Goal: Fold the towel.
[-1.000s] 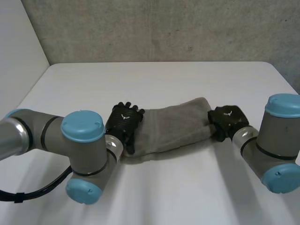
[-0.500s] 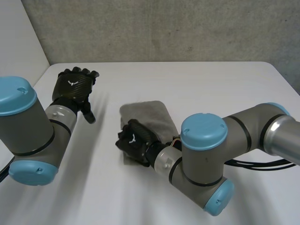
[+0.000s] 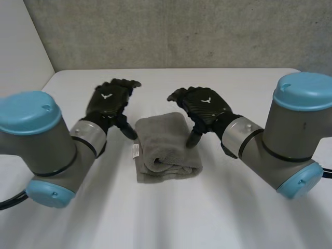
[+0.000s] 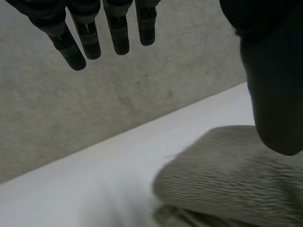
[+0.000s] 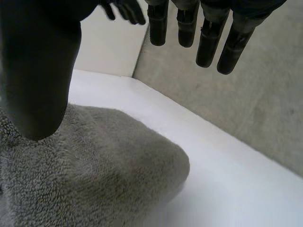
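– Hands both free? What do you see on your side?

– Your left hand (image 3: 108, 101) is left of centre and your right hand (image 3: 203, 106) right of centre. Both have their fingers spread and hold nothing.

– And the towel?

– Your towel (image 3: 165, 150) lies mid-frame on the table (image 3: 249, 83), between the two hands. It's a thick folded bundle, with its long axis running up and down the frame.

– Which hand is nearer?

– Your right, I'd judge. Its thumb hangs over the towel's right edge, though I can't tell if it touches. Your left sits just clear of the upper left corner.
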